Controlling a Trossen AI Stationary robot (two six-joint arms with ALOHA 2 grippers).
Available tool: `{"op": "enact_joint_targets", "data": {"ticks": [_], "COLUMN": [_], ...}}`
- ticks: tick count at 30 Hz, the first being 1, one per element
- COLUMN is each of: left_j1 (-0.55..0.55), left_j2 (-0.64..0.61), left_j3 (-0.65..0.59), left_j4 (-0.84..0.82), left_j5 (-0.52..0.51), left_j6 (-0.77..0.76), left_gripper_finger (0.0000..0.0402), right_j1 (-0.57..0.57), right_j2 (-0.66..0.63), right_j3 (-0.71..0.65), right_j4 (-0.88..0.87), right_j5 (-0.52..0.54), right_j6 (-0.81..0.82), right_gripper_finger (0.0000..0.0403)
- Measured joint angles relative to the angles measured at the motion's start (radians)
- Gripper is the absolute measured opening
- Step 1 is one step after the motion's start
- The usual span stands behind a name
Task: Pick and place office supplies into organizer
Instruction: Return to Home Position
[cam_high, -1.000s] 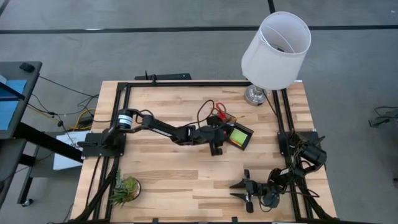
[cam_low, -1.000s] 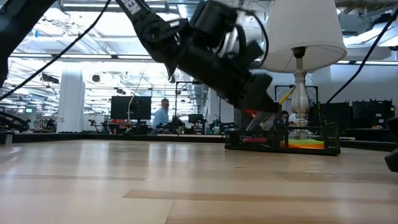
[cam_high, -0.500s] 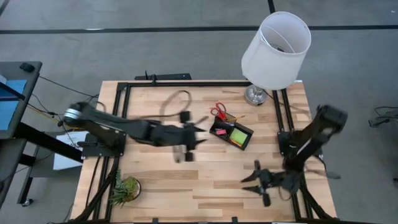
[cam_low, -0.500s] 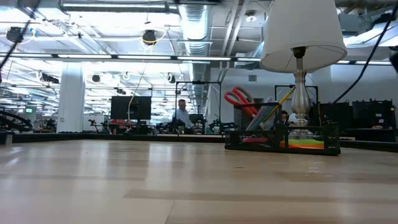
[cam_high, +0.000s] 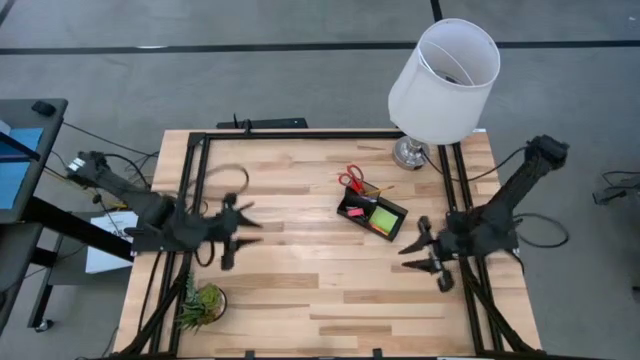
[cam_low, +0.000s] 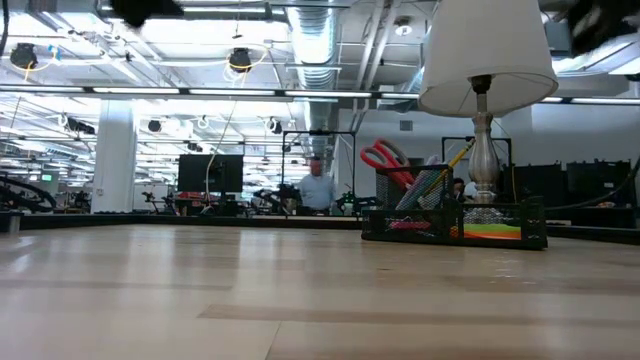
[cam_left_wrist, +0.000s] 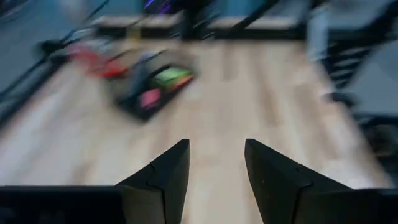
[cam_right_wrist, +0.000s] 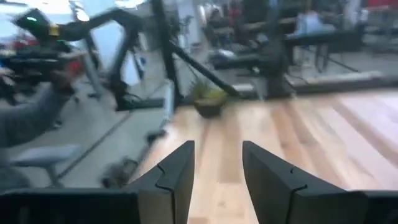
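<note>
The black organizer stands on the table right of centre and holds the office supplies. Red-handled scissors stick up from its taller back section. A lime green sticky-note pad and a pink eraser lie in its tray. In the low view the organizer shows scissors and pencils upright. My left gripper hovers open and empty near the table's left side, pointing at the organizer. My right gripper hovers open and empty near the right side, well clear of it.
A white-shaded lamp stands at the far right corner, just behind the organizer. A small green plant sits at the near left corner, and also shows in the right wrist view. Bare wood lies between the two grippers. A person stands in the room beyond.
My left gripper has drawn back from beside the organizer toward the table's left edge and risen, leaving the low view. My right gripper has risen and gone from the near edge toward the far edge. The organizer and its contents have stayed put.
</note>
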Motion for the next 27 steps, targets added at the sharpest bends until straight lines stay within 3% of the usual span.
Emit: {"op": "enact_joint_targets", "data": {"ticks": [4,6,8,11,18,24,27], "left_j1": [-0.009,0.016,0.052,0.115,0.213,0.234,0.233], "left_j2": [-0.055,-0.068,-0.102,-0.191,-0.501,-0.786,-0.838], "left_j3": [-0.35,-0.459,-0.519,-0.55,-0.551,-0.551,-0.573], "left_j4": [0.596,0.782,0.867,0.829,0.494,0.3,0.334], "left_j5": [0.108,0.108,0.088,0.084,0.152,0.13,0.171], "left_j6": [0.146,0.194,0.216,0.227,0.234,0.246,0.239], "left_gripper_finger": [0.0148,0.0148,0.0148,0.0148,0.0148,0.0148,0.0148], "right_j1": [-0.191,-0.292,-0.387,-0.506,-0.675,-0.688,-0.688], "right_j2": [0.116,0.139,0.132,0.077,-0.109,-0.252,-0.316], "right_j3": [-0.068,-0.072,-0.071,-0.07,-0.069,-0.107,-0.178], "right_j4": [0.232,0.274,0.255,0.156,-0.135,-0.224,-0.158], "right_j5": [-0.15,-0.264,-0.37,-0.464,-0.64,-0.645,-0.645], "right_j6": [-0.079,-0.154,-0.168,-0.169,-0.116,-0.167,-0.177], "right_gripper_finger": [0.0127,0.0127,0.0127,0.0127,0.0127,0.0127,0.0127]}}
